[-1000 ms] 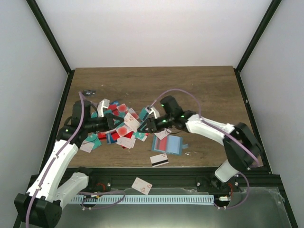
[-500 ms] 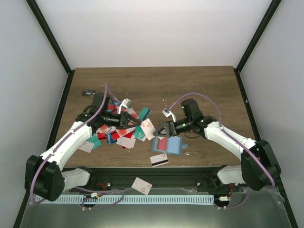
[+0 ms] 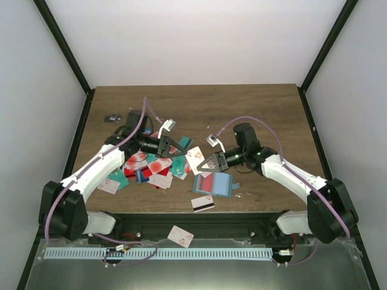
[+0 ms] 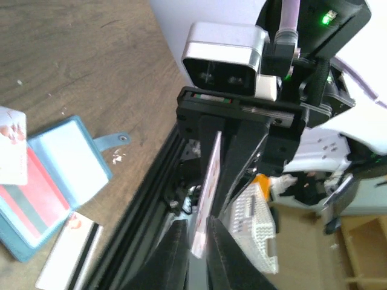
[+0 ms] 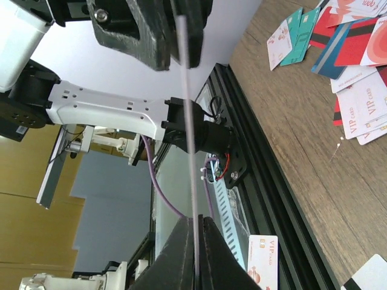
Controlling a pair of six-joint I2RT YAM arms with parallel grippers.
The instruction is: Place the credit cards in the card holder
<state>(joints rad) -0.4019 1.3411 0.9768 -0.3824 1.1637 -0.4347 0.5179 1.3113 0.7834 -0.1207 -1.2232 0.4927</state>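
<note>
A white credit card with red blotches [image 3: 195,158] hangs in the air between both grippers. My right gripper [image 3: 203,164] is shut on one end of it; in the right wrist view the card [image 5: 188,121] runs edge-on up from the right gripper [image 5: 196,232]. My left gripper [image 3: 183,149] is slightly open around the other end; in the left wrist view the card [image 4: 205,199] sits between the left gripper's [image 4: 198,241] fingers with a gap on one side. The teal-blue card holder [image 3: 215,183] lies open just below. More credit cards [image 3: 151,167] are heaped at the left.
A card with a black stripe [image 3: 202,203] lies near the front edge. Another white card [image 3: 180,236] rests on the black rail [image 3: 242,225] below the table. The holder [image 4: 63,160] has a red and teal card in its pocket. A small dark object [image 3: 112,118] sits at the far left.
The left arm carried the card right toward the right gripper. The right gripper, open before, has shut on the card, and the left jaws have loosened.
</note>
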